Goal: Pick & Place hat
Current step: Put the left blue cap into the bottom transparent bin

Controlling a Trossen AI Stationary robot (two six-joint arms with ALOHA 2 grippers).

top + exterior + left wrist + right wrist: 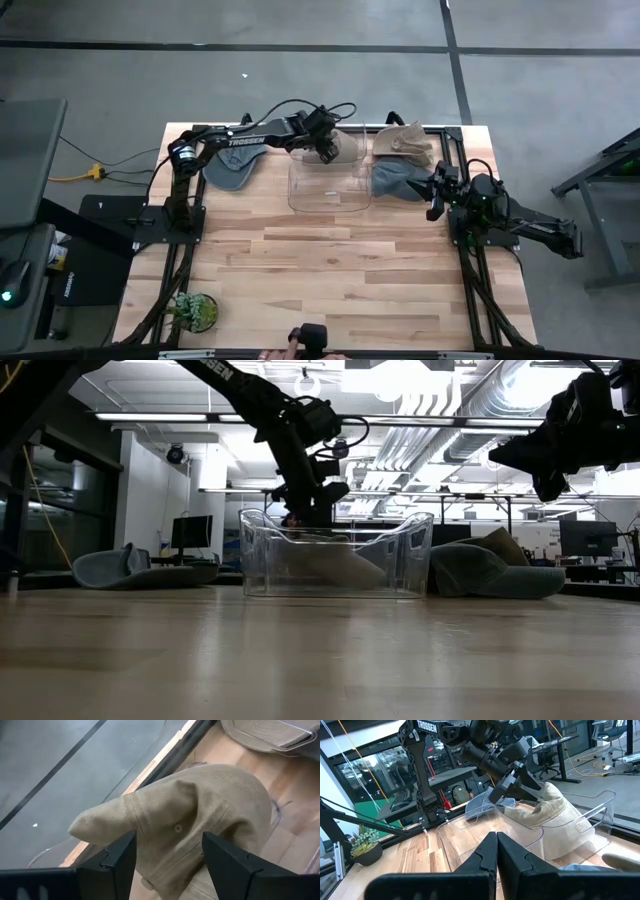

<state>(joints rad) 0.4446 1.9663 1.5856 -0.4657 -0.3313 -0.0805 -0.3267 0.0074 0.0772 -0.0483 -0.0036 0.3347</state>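
A tan cap [220, 800] sits inside the clear plastic bin [325, 195], leaning toward its far wall, as the right wrist view [555, 815] also shows. My left gripper [169, 837] reaches over the bin's far rim [325, 152] and is part open over the cap's crown. My right gripper [496, 837] is shut and empty. It hovers above the table at the right [436, 188], beside a blue-grey cap [395, 180] that lies on the table right of the bin. My left gripper is over the tan cap's crown [150, 820], near the small eyelet, with the two fingers [120, 855] apart. The fingers slant down from above the bin's far side. The cap sits tilted below them, with its lower part [560, 840] resting inside the bin.
Another tan cap [403, 140] lies at the table's far right corner. A grey cap [230, 168] lies on the table left of the bin. A small potted plant [192, 310] stands near the near left corner. The near half of the wooden table [330, 280] is bare.
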